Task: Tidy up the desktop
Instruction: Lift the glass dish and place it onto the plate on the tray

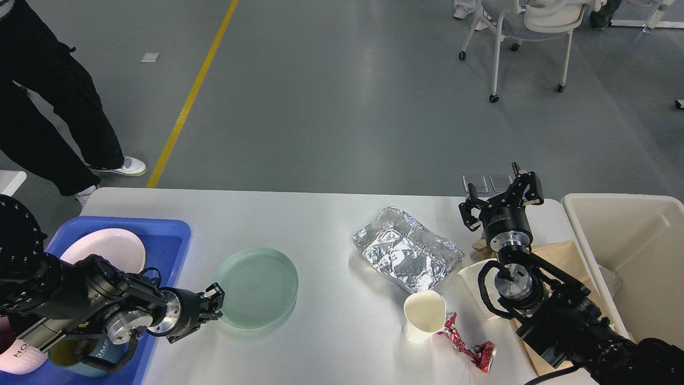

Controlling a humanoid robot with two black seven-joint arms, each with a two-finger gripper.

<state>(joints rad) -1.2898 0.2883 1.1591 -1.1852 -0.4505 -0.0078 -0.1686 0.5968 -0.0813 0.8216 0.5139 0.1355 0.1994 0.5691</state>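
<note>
The white desktop (331, 224) holds a pale green glass plate (257, 287) at front left, crumpled silver foil (407, 250) in the middle, a white paper cup (424, 315) and a crushed red wrapper (469, 347) at the front. My left gripper (214, 303) is low at the plate's left rim, touching it; its fingers are dark and I cannot tell them apart. My right gripper (499, 200) is open and empty, raised over the table's far right, right of the foil.
A blue tray (165, 235) at the left holds a pink plate (101, 248) and mugs. A cream bin (630, 256) stands at the right. Brown paper (566, 256) lies under my right arm. A person (48, 107) stands at far left; a chair (529, 32) stands behind.
</note>
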